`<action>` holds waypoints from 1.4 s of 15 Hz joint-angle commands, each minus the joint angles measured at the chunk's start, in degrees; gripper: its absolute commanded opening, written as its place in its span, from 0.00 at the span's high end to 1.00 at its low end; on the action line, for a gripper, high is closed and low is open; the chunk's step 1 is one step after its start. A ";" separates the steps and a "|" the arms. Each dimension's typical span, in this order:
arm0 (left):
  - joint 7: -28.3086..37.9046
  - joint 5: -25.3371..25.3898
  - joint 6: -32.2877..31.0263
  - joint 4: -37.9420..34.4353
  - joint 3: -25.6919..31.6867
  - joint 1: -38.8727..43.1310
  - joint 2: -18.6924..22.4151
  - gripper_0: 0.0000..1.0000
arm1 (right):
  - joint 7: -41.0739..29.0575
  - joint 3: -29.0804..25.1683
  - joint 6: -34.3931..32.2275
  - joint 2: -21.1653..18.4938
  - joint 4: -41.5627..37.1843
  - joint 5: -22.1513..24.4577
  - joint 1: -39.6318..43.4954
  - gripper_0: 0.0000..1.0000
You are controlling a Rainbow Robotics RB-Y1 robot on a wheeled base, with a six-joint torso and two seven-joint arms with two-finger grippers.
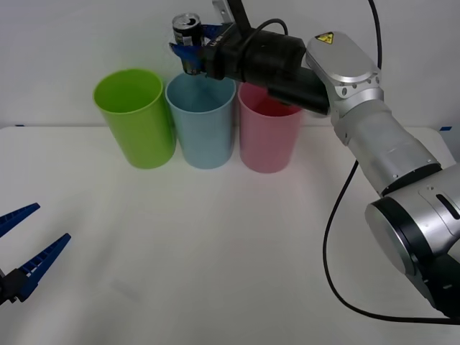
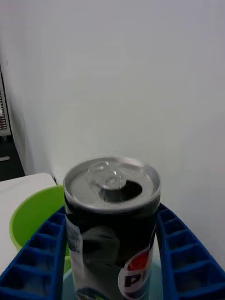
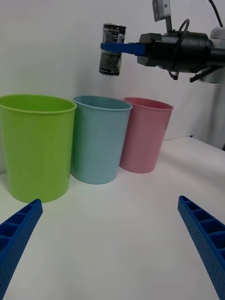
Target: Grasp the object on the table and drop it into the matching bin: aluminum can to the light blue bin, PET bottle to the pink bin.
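Upper centre of the front view: right gripper (image 1: 190, 49) holds the aluminum can (image 1: 187, 30) upright above the light blue bin (image 1: 200, 122), toward its far-left rim. Risk, I'd judge: a release from here could clip that rim and bounce toward the lime green cup (image 1: 136, 117) (they stand nearly touching). Jaws pinch the can's sides. Left gripper (image 1: 23, 251) is parked lower left over the table (image 1: 215, 251), fingers spread wide, empty.

Bright, even light; soft shadows; can top (image 2: 112, 180) slightly blurred.
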 commanded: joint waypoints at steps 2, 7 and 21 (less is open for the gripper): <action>0.00 0.00 0.00 0.00 0.00 0.00 0.00 0.00 | 1.04 -0.24 0.01 -0.02 -0.06 0.00 0.02 0.00; 0.00 0.00 0.00 0.00 0.00 0.00 0.00 0.00 | 1.39 -0.67 -2.89 -1.25 -0.15 -1.58 0.11 0.00; 0.00 0.00 0.00 0.00 0.00 0.00 0.00 0.00 | 0.95 12.25 -4.83 -22.70 -23.09 -23.11 16.89 0.00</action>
